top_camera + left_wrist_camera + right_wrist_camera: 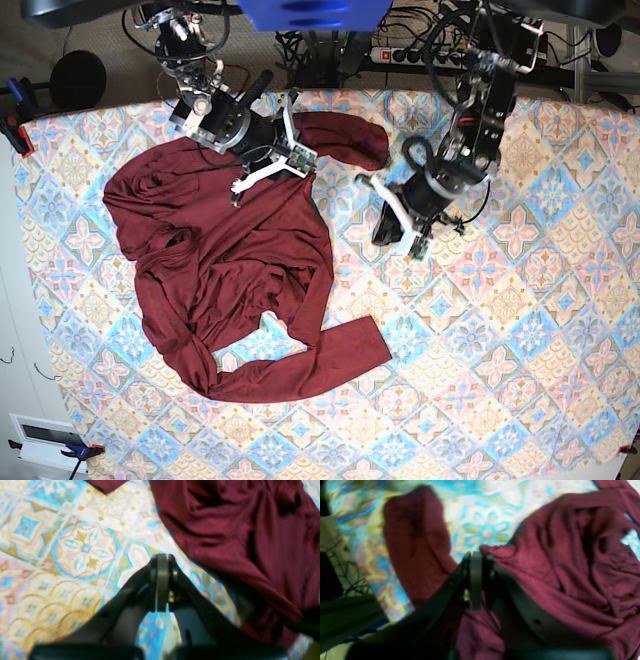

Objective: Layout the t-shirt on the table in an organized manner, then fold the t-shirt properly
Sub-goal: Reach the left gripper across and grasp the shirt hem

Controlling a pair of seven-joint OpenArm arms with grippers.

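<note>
The maroon t-shirt lies crumpled on the left half of the patterned table, one long sleeve stretched toward the front middle and the other at the back. My right gripper is shut at the shirt's back edge, between the back sleeve and the body. In the right wrist view its tip touches the shirt's edge; I cannot tell whether cloth is pinched. My left gripper is shut and empty, over bare table just right of the shirt. In the left wrist view the shirt lies to its right.
Cables and a power strip lie behind the table's far edge. Clamps sit at the left edge. A white box is at the front left corner. The table's right half shows only cloth.
</note>
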